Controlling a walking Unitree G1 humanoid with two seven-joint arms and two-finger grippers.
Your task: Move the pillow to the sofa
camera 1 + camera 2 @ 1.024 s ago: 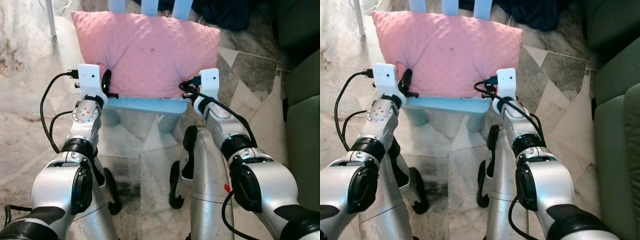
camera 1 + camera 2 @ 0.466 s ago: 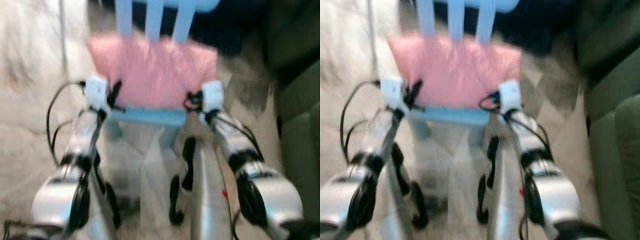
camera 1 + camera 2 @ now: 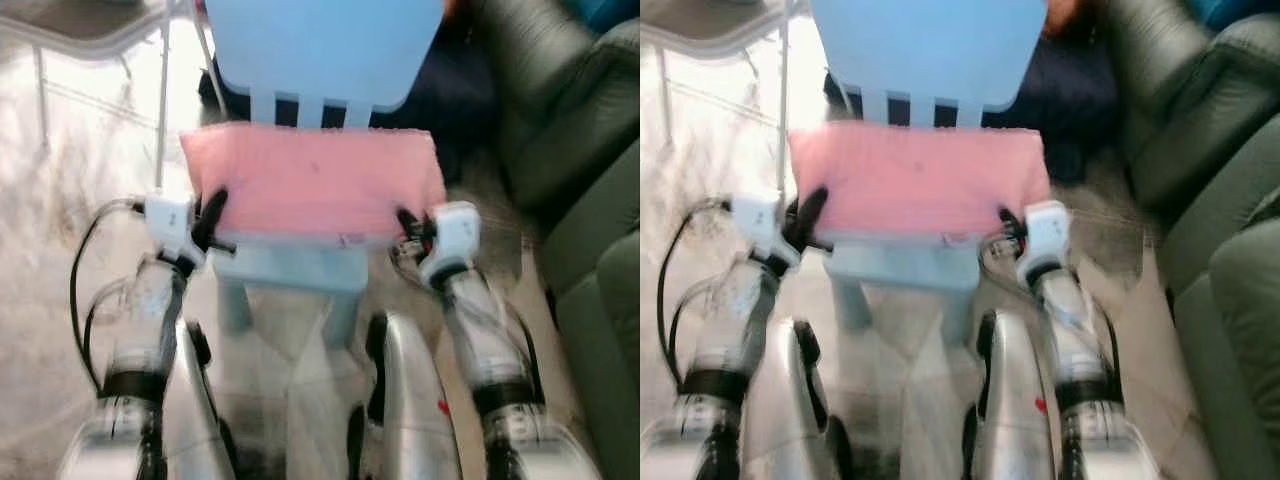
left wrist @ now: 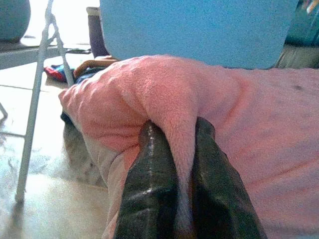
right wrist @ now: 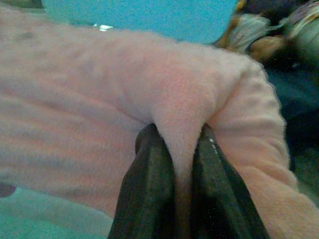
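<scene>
Left gripper [image 4: 182, 149]: both black fingers are pinched tight on a raised fold of the pink pillow [image 3: 315, 190] at its near left corner, with fabric bulging up between them, as seen close up in the left wrist view. Right gripper [image 5: 174, 149]: likewise clamped on a fold at the pillow's near right corner, the cloth squeezed into a ridge between the two fingers. From the head views the same grips appear only as small dark fingers at the pillow's front edge, left [image 3: 208, 218] and right [image 3: 408, 224], so the pinch itself cannot be confirmed there (those views are also somewhat blurred). The pillow is held up off the seat of a light blue chair [image 3: 325, 45], its rear edge against the slats of the chair back, its front edge above the seat's front rim between the two white wrist housings. The left wrist view adds a white metal frame leg [image 4: 35, 94] on the pale floor [image 3: 60, 190] beside the chair and some coloured cloth behind the pillow's corner. The right wrist view adds a blurred heap of dark and tan items beyond the right corner. A dark green sofa [image 3: 575, 130] stands to the robot's right of the chair, near it but apart from the pillow.
</scene>
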